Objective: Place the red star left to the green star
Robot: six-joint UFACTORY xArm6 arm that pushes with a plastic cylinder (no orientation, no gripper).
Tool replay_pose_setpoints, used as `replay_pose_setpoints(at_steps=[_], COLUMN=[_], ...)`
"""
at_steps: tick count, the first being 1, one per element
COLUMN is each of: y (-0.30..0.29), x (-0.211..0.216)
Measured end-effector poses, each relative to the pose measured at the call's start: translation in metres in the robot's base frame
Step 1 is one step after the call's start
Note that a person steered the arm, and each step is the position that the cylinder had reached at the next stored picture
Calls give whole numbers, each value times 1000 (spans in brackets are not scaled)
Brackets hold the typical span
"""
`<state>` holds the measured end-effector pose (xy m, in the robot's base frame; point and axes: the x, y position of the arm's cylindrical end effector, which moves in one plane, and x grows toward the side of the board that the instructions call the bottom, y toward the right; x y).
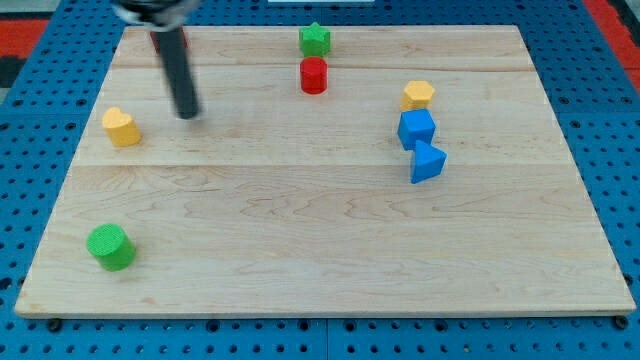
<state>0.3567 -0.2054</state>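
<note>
The green star (314, 39) sits near the view's top edge of the wooden board (300, 230), about at the middle. A red block (157, 43) shows at the view's top left, mostly hidden behind my rod, so I cannot make out its shape. It is far to the left of the green star. My tip (187, 114) rests on the board below and slightly right of that red block, and to the right of a yellow heart (121, 127).
A red cylinder (314, 75) stands just below the green star. A yellow hexagon (418, 95), a blue cube (416, 128) and a blue triangular block (427, 162) cluster at the right. A green cylinder (110, 247) sits at the bottom left.
</note>
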Motion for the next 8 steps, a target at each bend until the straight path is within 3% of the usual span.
replay_pose_setpoints(at_steps=[1,2,4,6,8], y=[-57,-74,-14,-13,91], x=[-56,-95,-154,-166,-130])
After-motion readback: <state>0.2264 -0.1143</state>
